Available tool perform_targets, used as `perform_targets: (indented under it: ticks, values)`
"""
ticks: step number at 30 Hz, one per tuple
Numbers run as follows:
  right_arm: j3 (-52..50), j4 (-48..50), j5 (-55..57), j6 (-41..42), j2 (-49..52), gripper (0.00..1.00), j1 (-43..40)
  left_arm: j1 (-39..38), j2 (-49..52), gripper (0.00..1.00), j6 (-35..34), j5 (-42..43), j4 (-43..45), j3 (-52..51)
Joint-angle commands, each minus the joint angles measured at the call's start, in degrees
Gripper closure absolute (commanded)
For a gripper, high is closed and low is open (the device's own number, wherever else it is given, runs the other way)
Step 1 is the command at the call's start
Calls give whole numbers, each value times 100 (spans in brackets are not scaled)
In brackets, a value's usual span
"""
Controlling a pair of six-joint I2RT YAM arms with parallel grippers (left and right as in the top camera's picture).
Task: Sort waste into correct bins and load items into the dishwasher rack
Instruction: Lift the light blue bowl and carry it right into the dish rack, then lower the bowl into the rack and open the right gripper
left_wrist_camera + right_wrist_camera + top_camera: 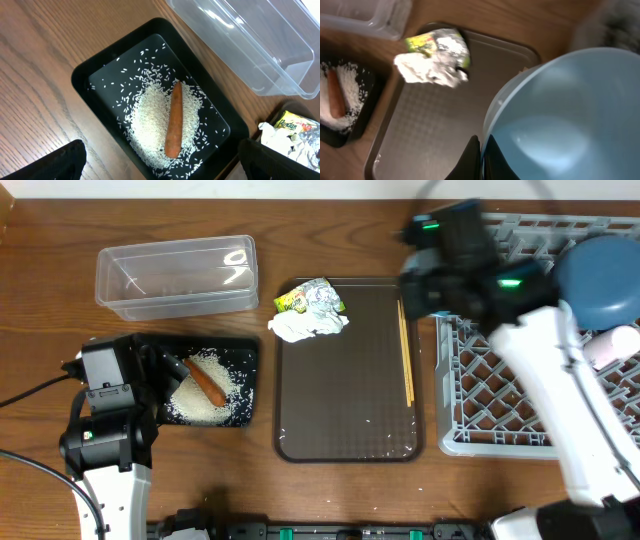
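My left gripper [162, 167] is open and empty, hovering over the black tray [85, 75], which holds loose rice [147, 125] and the orange carrot [174, 120]. In the overhead view it sits at the tray's left end [160, 370]. My right gripper [481, 145] is shut on the rim of the light blue bowl [570, 110], held above the brown serving tray's right side. The green-yellow wrapper [300, 300] and white tissue [305, 326] lie on that tray's far left corner. The chopsticks [405, 350] lie along its right edge. The dark blue bowl [600, 280] sits in the grey rack [500, 400].
The clear tub [175, 275] stands empty behind the black tray [245, 350]. The brown serving tray [345, 400] lies between the black tray and the rack. A white cup [615, 345] lies in the rack. My right arm crosses above the rack.
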Motion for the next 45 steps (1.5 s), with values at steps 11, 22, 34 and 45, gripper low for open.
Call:
perform_targets:
  ticks: [11,22,34,45]
  values:
    - [-1403,-822,-3429,-529,-393,99,-2979,17,11,1,74,-114,-2,4]
    - [-2721,-962,-5969,-2280,-459,100,-5139,17,11,1,74,-111,-2,4]
    - [-3464,-330,-6328,-2441,-455,99,-5895,17,11,1,74,-114,-2,4]
    - [-3467,-79,-6336,-2105,-452,99,-6192,17,11,1,74,-114,-2,4]
